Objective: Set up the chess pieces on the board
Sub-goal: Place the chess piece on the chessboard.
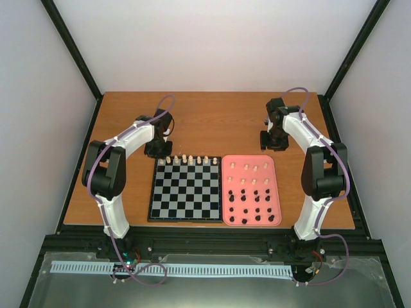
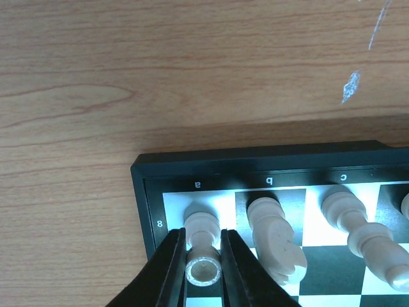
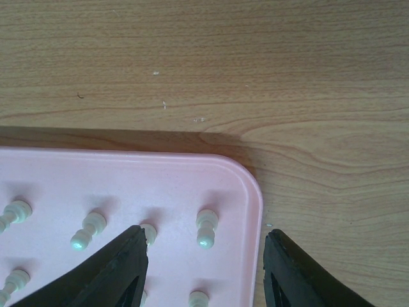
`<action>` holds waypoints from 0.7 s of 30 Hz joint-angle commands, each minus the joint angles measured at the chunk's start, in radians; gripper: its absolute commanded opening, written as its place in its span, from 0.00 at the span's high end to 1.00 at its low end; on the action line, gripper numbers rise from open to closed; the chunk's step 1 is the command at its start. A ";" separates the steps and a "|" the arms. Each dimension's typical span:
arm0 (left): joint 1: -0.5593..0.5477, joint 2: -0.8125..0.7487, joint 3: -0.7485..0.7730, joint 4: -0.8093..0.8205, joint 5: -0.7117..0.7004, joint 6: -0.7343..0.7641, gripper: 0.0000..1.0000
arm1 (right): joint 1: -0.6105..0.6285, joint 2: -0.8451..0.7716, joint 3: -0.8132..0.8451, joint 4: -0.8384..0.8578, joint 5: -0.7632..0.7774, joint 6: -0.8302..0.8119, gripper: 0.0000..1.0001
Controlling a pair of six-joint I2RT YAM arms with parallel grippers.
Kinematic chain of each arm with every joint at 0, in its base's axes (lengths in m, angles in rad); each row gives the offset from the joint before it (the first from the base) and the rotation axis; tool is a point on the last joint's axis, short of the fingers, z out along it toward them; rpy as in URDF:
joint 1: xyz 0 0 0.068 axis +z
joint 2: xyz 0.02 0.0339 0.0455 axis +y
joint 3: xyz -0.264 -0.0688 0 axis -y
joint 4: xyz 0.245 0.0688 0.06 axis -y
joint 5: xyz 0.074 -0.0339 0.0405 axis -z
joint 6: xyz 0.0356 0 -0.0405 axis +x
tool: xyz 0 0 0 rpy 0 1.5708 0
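Printed in pale characters on the black border of the board (image 2: 268,158), as seen from the left wrist: a figure 8 (image 2: 160,224) on the left edge, beside the corner square. Along the far edge, three small letters, apparently turned over: one like an a (image 2: 198,185), one reading as q (image 2: 268,181), then a c (image 2: 343,177). Too small to read from the top camera.
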 commanded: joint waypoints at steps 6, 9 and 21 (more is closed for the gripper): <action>0.017 0.007 -0.002 0.033 -0.020 -0.017 0.83 | -0.007 -0.002 -0.002 -0.006 0.011 -0.007 0.50; 0.017 0.012 -0.003 0.040 -0.018 -0.018 0.83 | -0.007 -0.003 -0.003 -0.006 0.010 -0.008 0.50; 0.017 0.004 -0.004 0.034 -0.010 -0.012 0.76 | -0.008 -0.005 -0.002 -0.008 0.005 -0.010 0.49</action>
